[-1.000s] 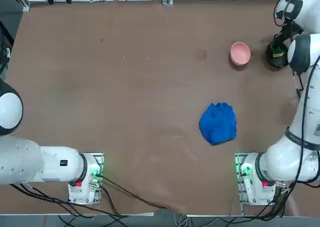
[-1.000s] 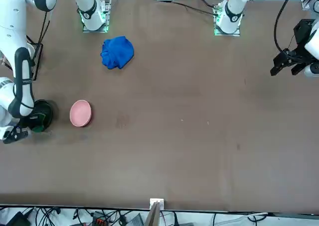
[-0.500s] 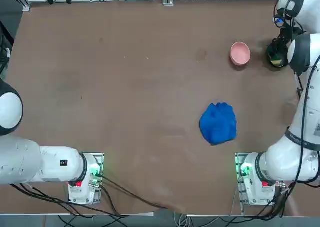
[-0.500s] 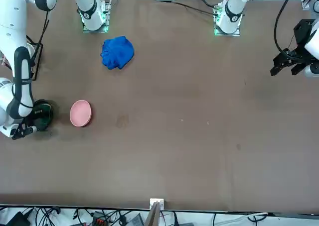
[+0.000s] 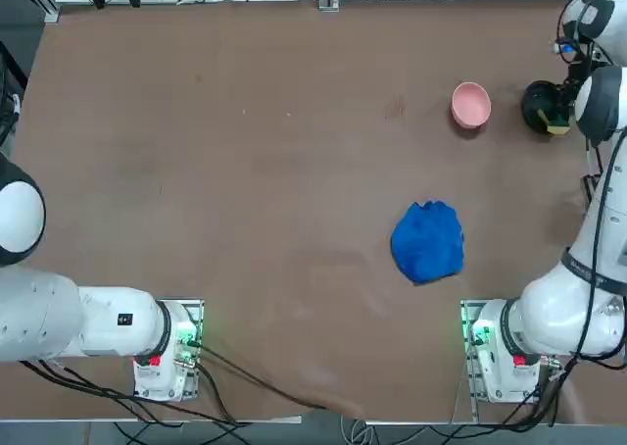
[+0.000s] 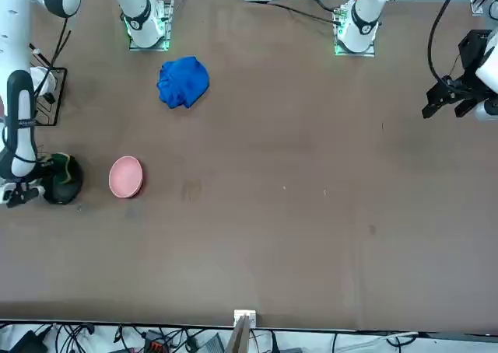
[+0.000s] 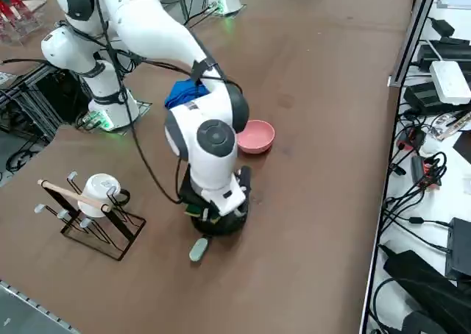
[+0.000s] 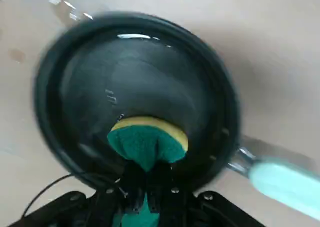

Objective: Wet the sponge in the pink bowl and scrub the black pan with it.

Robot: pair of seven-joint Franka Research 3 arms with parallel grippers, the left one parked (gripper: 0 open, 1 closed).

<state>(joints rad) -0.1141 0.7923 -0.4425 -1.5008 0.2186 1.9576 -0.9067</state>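
A: How will the sponge [image 8: 148, 141] handle?

B: Soft and light, I'd judge. In the wrist view it bulges out past the fingertips, green face toward the camera and yellow layer beyond, so it gives under the squeeze. If it has been wetted it may be slippery too, though the frames don't show water on it.

A: Where should it be held?

B: By its near end across the narrow sides, as now, leaving most of the block free to rub. The right gripper [image 8: 148, 179] is closed tight on that end.

A: And where is the sponge?

B: Inside the pan [image 8: 135, 92], low against the dark inner surface; I can't tell whether it truly presses on the bottom. The pan's pale handle [image 8: 280, 182] points to the lower right of the wrist view.

A: The pan on the table?

B: At the upper right of the top view [image 5: 545, 106], just right of the bowl [image 5: 470, 104], the two apart. The blue cloth [image 5: 427, 241] lies well apart, lower in that frame.

A: The arm's pose?

B: Stretched far out from its base at the lower right of the top view, forearm running up the right edge, wrist bent so the gripper points down into the pan. In the side view the wrist housing covers much of the pan [image 7: 224, 220]
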